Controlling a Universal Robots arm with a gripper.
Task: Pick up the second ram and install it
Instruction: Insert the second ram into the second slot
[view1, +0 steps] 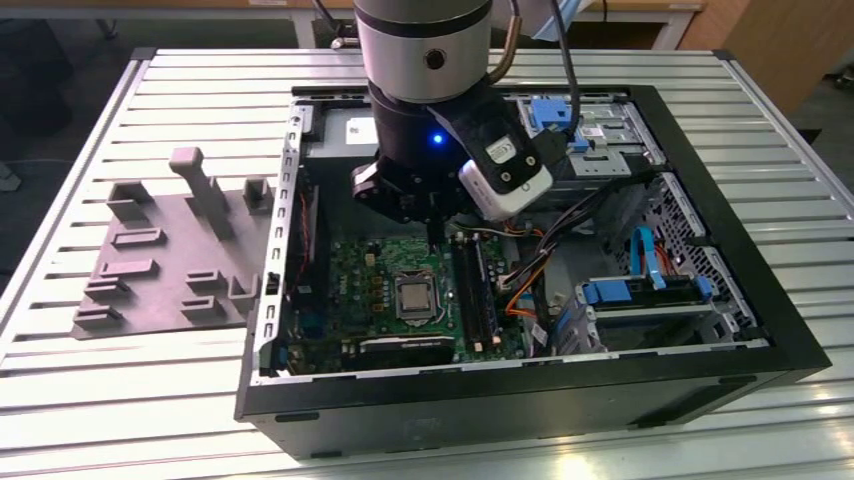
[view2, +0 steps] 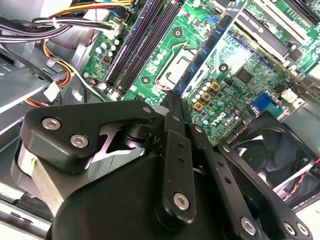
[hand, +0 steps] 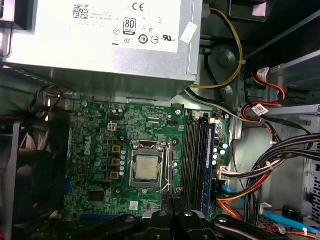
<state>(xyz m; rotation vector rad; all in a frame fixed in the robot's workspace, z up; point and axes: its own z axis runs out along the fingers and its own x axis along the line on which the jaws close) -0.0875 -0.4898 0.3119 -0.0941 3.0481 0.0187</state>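
I saw the gripper (view2: 173, 107) pinched narrow on the second ram (hand: 172, 199), a thin dark stick edge-on at its tips; the memory slots (hand: 196, 155) lay just beside, the processor socket (hand: 147, 167) near, the grey power supply (hand: 100, 35) beyond

In the exterior view, the arm (view1: 424, 60) is running off the top edge and is covering part of the circuit board (view1: 380, 275). In the second wrist view, the gripper (view2: 172, 97) is hiding part of the fan (view2: 280, 147), which the edge is cutting off.
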